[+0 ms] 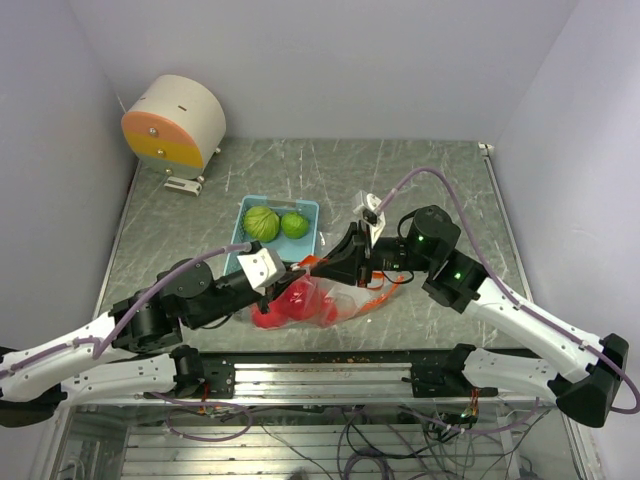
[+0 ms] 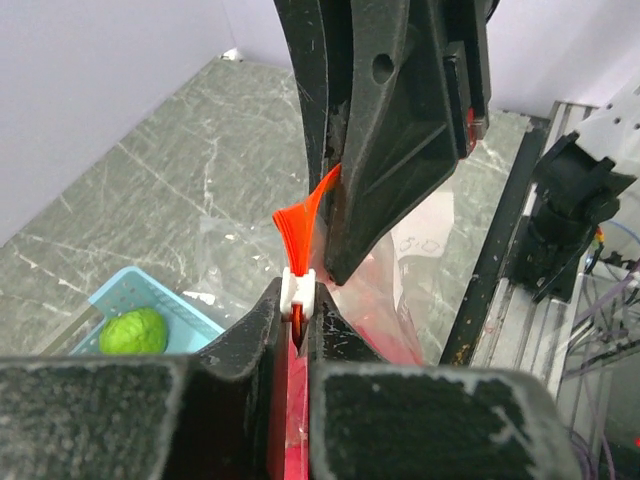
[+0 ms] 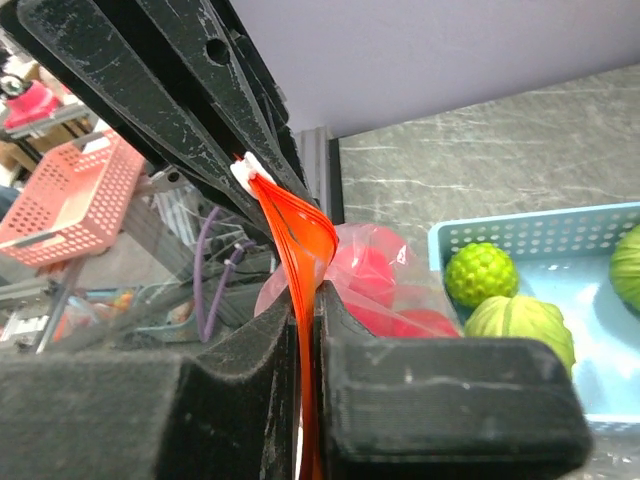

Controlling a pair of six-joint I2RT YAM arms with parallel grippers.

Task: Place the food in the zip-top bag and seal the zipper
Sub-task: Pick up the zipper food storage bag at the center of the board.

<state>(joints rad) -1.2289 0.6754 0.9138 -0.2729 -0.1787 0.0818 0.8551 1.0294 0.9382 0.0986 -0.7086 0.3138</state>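
Note:
A clear zip-top bag (image 1: 330, 300) with an orange zipper strip (image 3: 300, 230) lies at the table's near middle, holding red apple-like balls (image 1: 290, 303). They also show through the bag in the right wrist view (image 3: 372, 268). My left gripper (image 2: 298, 300) is shut on the zipper strip at the white slider (image 2: 298, 287). My right gripper (image 3: 307, 300) is shut on the same strip, close to the left one. In the top view the left gripper (image 1: 283, 281) and the right gripper (image 1: 320, 266) meet over the bag. A green cabbage-like head (image 1: 261, 222) and a lime-like ball (image 1: 294, 224) sit outside the bag.
The cabbage and lime lie in a light blue tray (image 1: 308, 206) just behind the bag; its rim shows in the right wrist view (image 3: 520, 228). A round cream and orange device (image 1: 172, 122) stands at the back left. The metal rail (image 1: 330, 372) runs along the near edge.

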